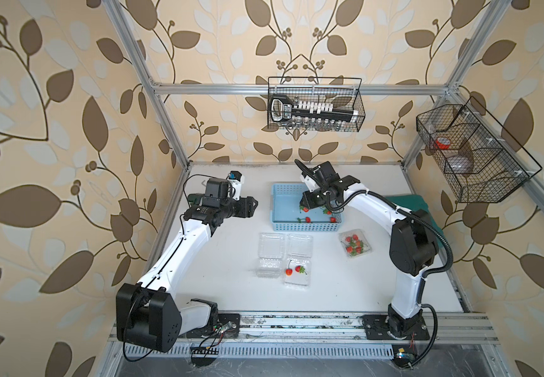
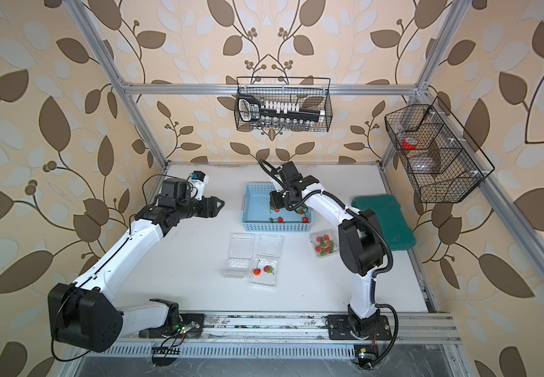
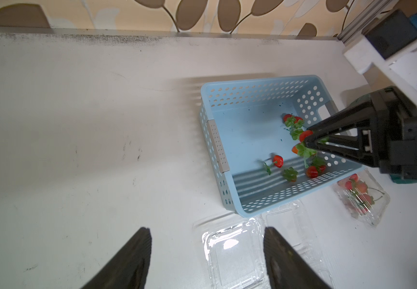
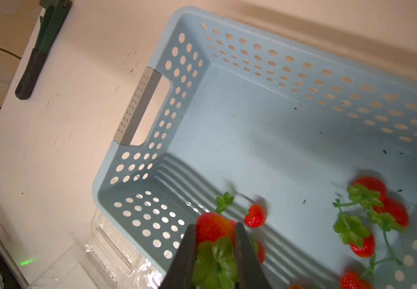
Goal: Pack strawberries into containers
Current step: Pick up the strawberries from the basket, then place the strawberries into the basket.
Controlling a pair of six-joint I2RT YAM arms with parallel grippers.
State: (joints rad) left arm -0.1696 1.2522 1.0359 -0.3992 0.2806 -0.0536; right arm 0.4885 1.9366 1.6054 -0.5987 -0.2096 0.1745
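Note:
A light blue perforated basket [image 1: 275,209] holds several loose strawberries [image 4: 255,215]. My right gripper [image 4: 215,226] reaches into it and is shut on one strawberry [image 4: 211,222], red body forward and green cap between the fingers; in the left wrist view that strawberry [image 3: 305,135] shows at the tip of the right gripper [image 3: 309,140]. In front of the basket lie three clear containers. One is open and empty [image 1: 268,266], one is open with two strawberries [image 1: 296,277], and one is closed and full of strawberries [image 1: 355,244]. My left gripper [image 3: 206,230] hovers open and empty left of the basket.
A dark green pad [image 1: 408,202] lies at the right behind the right arm. Black wire baskets hang on the back wall [image 1: 314,104] and the right wall [image 1: 473,153]. Bare white table [image 1: 218,261] stretches left of the containers.

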